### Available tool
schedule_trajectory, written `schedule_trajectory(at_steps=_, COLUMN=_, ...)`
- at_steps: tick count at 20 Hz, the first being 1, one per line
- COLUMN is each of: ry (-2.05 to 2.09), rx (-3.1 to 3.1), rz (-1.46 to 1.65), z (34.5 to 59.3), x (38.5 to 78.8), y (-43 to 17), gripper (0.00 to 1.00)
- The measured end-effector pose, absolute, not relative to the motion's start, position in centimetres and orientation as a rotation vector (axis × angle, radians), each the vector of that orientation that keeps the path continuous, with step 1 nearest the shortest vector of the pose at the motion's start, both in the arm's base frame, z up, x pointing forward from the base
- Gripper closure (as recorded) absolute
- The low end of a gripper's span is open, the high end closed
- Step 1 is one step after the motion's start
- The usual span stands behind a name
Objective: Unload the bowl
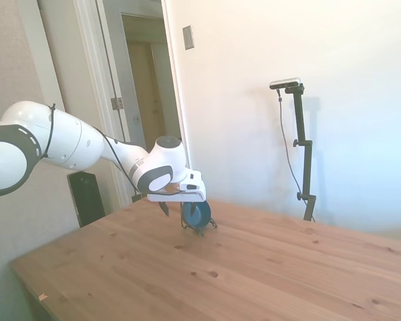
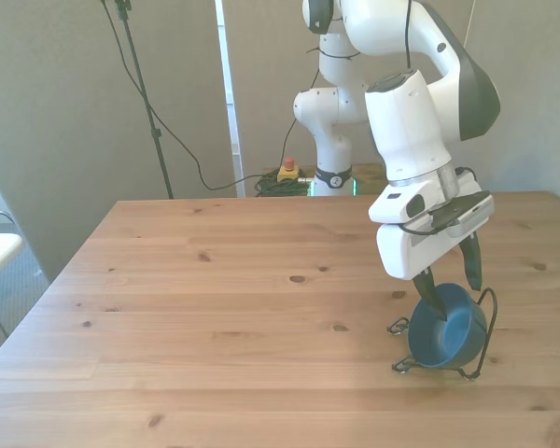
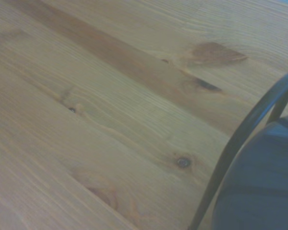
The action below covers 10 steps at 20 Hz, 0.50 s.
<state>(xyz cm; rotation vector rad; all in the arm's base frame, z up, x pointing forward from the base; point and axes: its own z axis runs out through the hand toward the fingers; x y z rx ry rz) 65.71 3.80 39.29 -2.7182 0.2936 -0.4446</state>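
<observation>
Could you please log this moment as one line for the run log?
phase: reaching for bowl | gripper: open, fingers astride bowl rim | bowl: on edge in wire rack | table: nothing else on it

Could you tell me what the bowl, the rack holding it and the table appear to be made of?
The bowl looks like smooth dark-blue plastic or glazed ceramic, plain with a soft sheen; which one I cannot tell. The rack appears to be thin black metal wire, bent into loops. The table is light wood, seemingly pine, with visible knots and grain in a matte finish.
</observation>
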Motion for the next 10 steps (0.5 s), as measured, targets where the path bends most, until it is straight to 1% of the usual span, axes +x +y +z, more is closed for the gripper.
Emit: schedule_trajectory(at_steps=10, ry=0.297, rx=-2.707, rz=-0.449, z=39.54, x=65.68, y=3.74, gripper=1.0)
